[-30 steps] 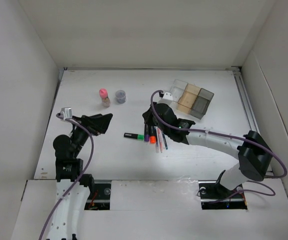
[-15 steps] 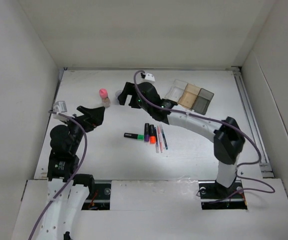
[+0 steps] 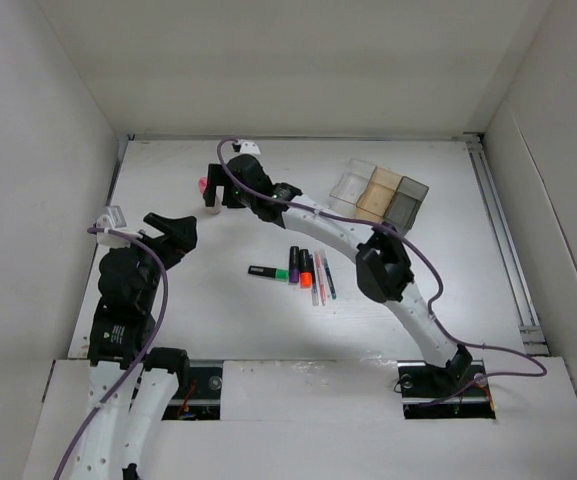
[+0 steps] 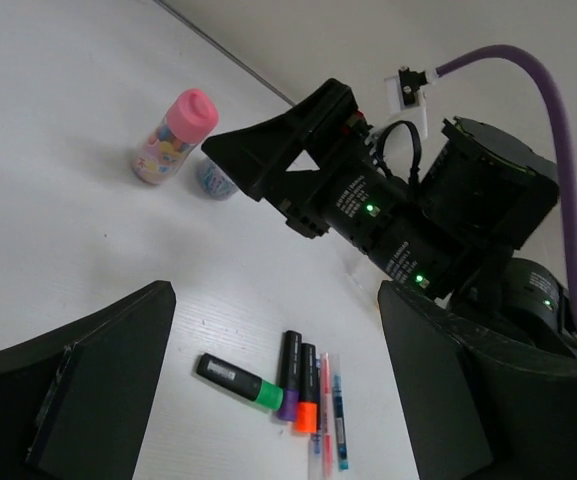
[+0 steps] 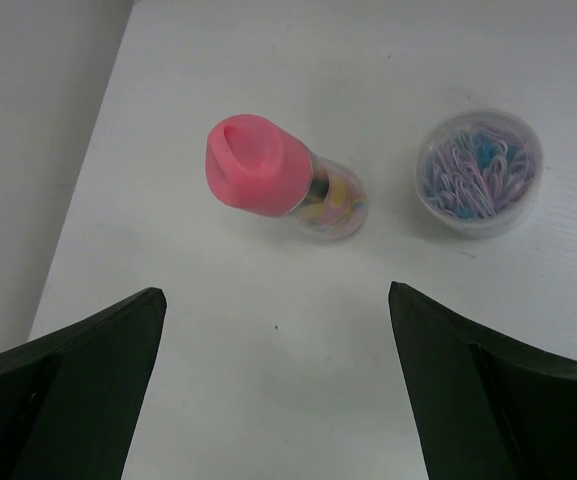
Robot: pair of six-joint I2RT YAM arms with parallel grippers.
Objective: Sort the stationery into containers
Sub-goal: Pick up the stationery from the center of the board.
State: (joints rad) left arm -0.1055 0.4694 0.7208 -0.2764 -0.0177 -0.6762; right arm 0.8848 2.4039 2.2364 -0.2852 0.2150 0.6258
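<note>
The right tool [image 5: 276, 300] hangs wide open and empty — the pink-capped bottle [image 5: 273, 180] stands just ahead of its gap (the jar [image 5: 480, 172] beside it, further right).

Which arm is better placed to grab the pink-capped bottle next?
Right. The right gripper hangs open just over the pink-capped bottle, which lies framed between its spread jaws; the left gripper sits farther back from it.
</note>
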